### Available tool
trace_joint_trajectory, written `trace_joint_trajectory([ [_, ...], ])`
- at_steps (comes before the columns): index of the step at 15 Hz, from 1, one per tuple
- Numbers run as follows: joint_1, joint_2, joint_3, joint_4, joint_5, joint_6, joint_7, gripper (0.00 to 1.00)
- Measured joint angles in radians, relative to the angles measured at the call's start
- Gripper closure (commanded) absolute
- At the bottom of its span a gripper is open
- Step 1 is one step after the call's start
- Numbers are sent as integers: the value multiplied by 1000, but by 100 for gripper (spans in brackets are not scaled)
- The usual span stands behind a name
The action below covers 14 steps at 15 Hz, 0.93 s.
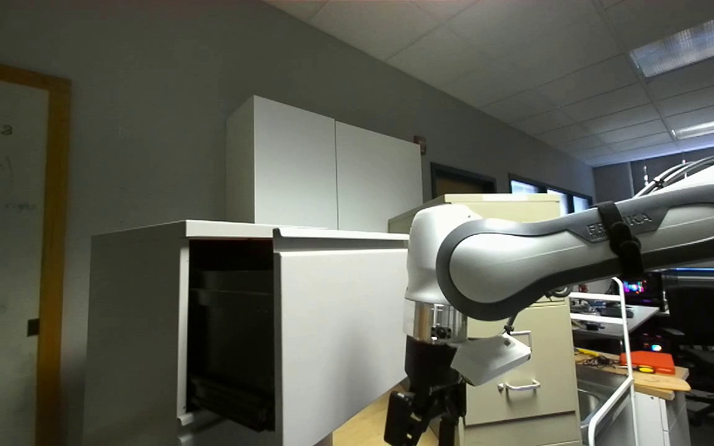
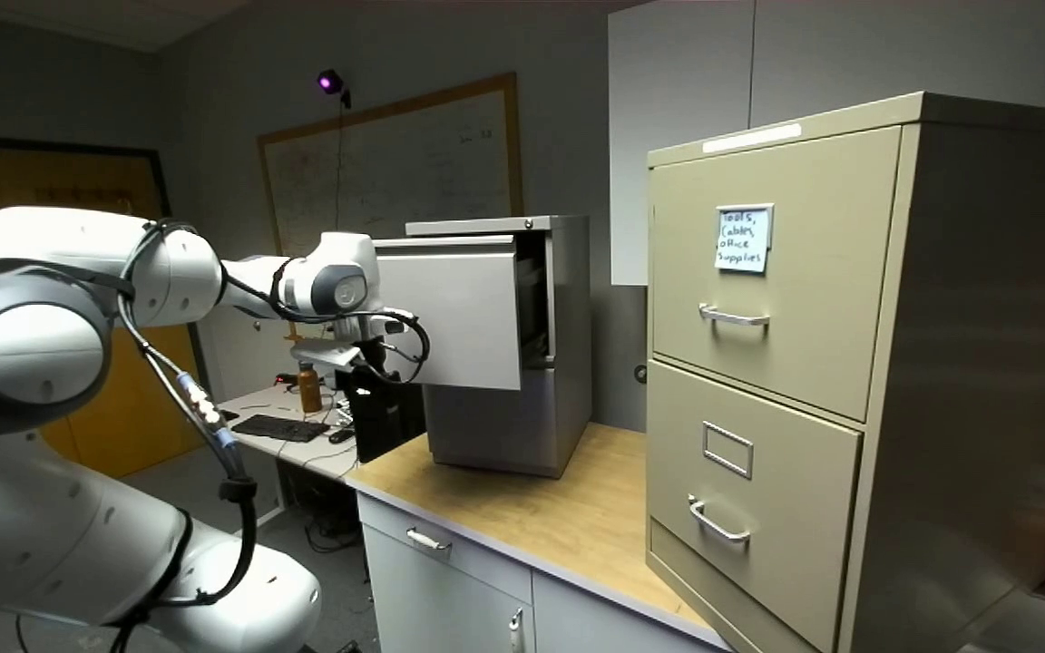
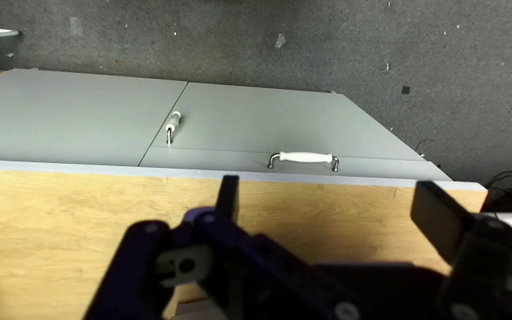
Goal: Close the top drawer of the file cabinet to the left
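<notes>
The file cabinet (image 1: 134, 322) is white-grey and stands on a wooden counter; it also shows in an exterior view (image 2: 572, 345). Its top drawer (image 1: 338, 328) is pulled out, with a dark gap behind the flat front panel. The drawer front also shows in an exterior view (image 2: 459, 317). My gripper (image 1: 425, 424) points down in front of the drawer front, near its outer side. Whether it touches the panel I cannot tell. In the wrist view the gripper (image 3: 327, 191) has its fingers wide apart, with only the wooden counter visible between them.
A beige cabinet (image 2: 776, 345) with handled drawers stands beside the file cabinet on the wooden counter (image 2: 532, 517). The counter's front edge and a white handle (image 3: 306, 157) show below the gripper. A desk with a keyboard (image 2: 279, 427) and bottle (image 2: 309, 388) lies beyond.
</notes>
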Motion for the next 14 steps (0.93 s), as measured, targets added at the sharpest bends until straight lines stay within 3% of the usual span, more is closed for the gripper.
trace_joint_trajectory([
  [5,-14,-27,0,40,-43,0,0,0],
  [6,-18,-35,1,52,-54,0,0,25],
  [7,-20,-43,1,64,-65,0,0,25],
  [14,-30,-87,11,159,-121,73,0,80],
])
